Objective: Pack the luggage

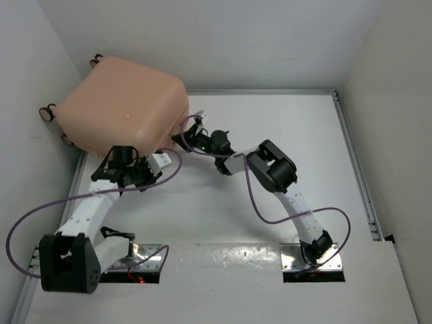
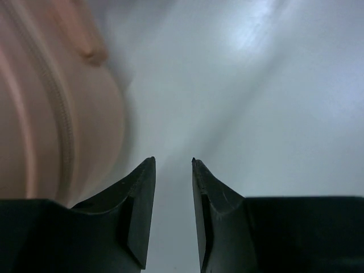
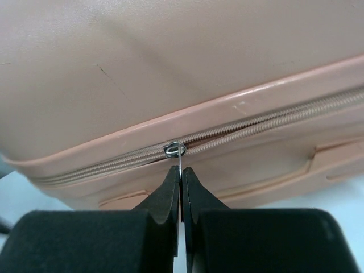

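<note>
The luggage (image 1: 125, 104) is a peach-pink hard-shell suitcase lying shut at the table's back left, wheels (image 1: 47, 113) against the left wall. My right gripper (image 1: 183, 138) is at its near right edge. In the right wrist view this gripper (image 3: 181, 169) is shut on the thin metal zipper pull (image 3: 174, 150) on the luggage's zip line (image 3: 256, 122). My left gripper (image 1: 160, 162) sits by the suitcase's front edge. Its jaws (image 2: 172, 160) stand a little apart with only bare table between them, and the luggage shell (image 2: 34, 114) is just to their left.
White walls close in the table on the left, back and right. A metal rail (image 1: 358, 175) runs along the right side. Purple cables (image 1: 27, 223) loop off both arms. The two arm bases (image 1: 223, 260) stand at the near edge.
</note>
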Tool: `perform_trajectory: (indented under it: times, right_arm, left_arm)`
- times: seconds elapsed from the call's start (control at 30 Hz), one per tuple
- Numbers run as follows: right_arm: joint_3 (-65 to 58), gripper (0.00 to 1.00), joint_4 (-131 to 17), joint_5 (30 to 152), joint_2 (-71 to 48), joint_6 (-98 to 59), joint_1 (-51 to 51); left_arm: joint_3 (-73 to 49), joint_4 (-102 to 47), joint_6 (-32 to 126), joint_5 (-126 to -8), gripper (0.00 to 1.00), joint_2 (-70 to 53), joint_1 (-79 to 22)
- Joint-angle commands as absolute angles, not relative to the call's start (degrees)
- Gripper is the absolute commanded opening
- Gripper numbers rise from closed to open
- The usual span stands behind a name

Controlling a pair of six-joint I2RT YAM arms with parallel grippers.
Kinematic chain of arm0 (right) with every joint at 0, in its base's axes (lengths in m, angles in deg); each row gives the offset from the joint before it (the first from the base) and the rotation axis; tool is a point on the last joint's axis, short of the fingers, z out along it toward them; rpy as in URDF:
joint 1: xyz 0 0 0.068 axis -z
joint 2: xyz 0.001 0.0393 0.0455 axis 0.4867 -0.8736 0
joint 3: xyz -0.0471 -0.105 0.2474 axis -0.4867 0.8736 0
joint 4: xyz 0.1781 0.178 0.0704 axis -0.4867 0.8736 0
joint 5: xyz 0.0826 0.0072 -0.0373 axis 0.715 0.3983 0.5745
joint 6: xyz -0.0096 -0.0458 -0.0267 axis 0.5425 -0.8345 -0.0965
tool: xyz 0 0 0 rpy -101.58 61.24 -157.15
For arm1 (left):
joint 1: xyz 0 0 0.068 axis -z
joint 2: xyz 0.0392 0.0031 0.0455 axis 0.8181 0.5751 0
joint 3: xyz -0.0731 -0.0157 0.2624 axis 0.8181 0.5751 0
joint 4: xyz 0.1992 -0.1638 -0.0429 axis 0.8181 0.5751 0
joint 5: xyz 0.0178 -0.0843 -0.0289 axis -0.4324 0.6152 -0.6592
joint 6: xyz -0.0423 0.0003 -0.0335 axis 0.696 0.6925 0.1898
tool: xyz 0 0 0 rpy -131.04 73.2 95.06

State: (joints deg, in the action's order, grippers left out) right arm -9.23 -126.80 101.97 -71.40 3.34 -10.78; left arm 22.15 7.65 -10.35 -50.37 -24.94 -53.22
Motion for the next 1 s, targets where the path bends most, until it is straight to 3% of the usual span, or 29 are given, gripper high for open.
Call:
perform_trajectory:
  times: [0.0,0.3,0.37,0.47,0.6,0.97]
  right_arm:
    - [-10.52,0.00,-128.84,96.76,-69.32,2.08,-9.64]
    - [-11.85,0.00,-128.84,98.17,-70.47,3.31,-10.69]
    - [-12.02,0.00,-128.85,98.17,-70.64,3.23,-10.87]
    - [-12.72,0.00,-128.41,97.64,-70.90,3.66,-10.60]
    - [-13.78,0.00,-128.05,97.46,-71.34,3.84,-10.08]
    - [-14.75,0.00,-126.91,97.55,-72.75,5.42,-8.76]
  left_arm:
    - [20.03,-10.61,1.15,-57.29,0.36,-20.04,-52.96]
    - [18.36,-20.20,8.54,-59.90,0.36,-18.53,-45.41]
    - [18.35,-21.95,9.68,-63.77,0.40,-17.83,-42.52]
    - [19.40,-25.19,9.68,-67.55,0.53,-14.93,-40.93]
    - [23.62,-32.93,7.23,-66.86,0.65,-13.70,-40.40]
    - [24.76,-46.47,-0.06,-74.32,0.66,-1.57,-39.78]
